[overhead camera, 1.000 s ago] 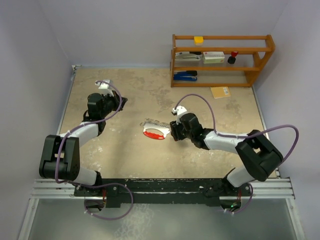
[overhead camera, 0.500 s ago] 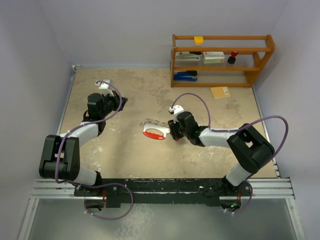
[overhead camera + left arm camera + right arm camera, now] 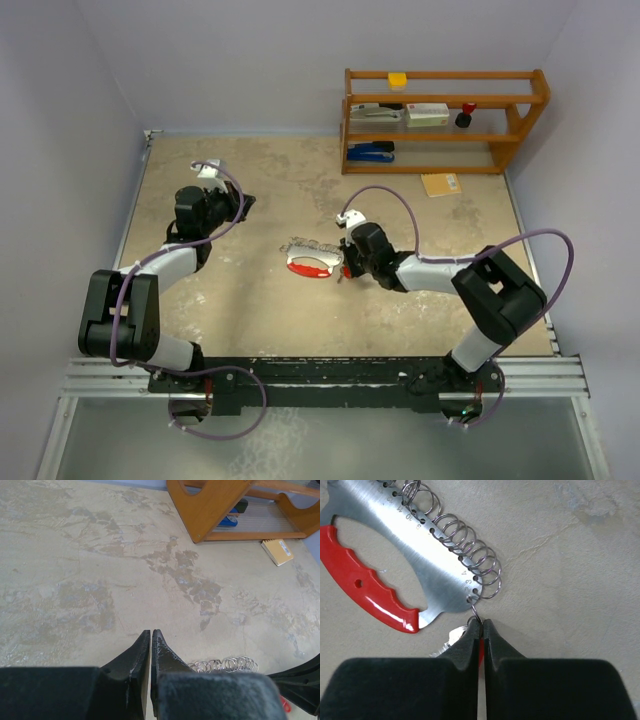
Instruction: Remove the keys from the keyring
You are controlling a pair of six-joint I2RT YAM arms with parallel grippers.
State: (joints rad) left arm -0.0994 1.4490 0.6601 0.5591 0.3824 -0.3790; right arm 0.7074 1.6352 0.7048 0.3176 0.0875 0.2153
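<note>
The keyring (image 3: 427,562) is a silvery crescent plate with a red grip (image 3: 357,585) and several wire rings (image 3: 470,555) along its edge. It lies flat mid-table (image 3: 312,266). My right gripper (image 3: 481,625) is shut at the fob's lower tip. The red head of a key (image 3: 480,655) shows between its jaws, and the key's silvery blade (image 3: 451,639) sticks out to the left. A small ring (image 3: 475,614) links the key to the plate. My left gripper (image 3: 151,632) is shut and empty, well left of the fob (image 3: 243,203).
A wooden shelf (image 3: 445,120) stands at the back right with a stapler, boxes and a dark red-topped knob (image 3: 466,114). A tan notepad (image 3: 441,184) lies in front of it. In the left wrist view the ring chain (image 3: 227,665) lies at lower right.
My right gripper has come down a little at the fob's tip and closed from partly open onto the key. The left arm has not moved.
</note>
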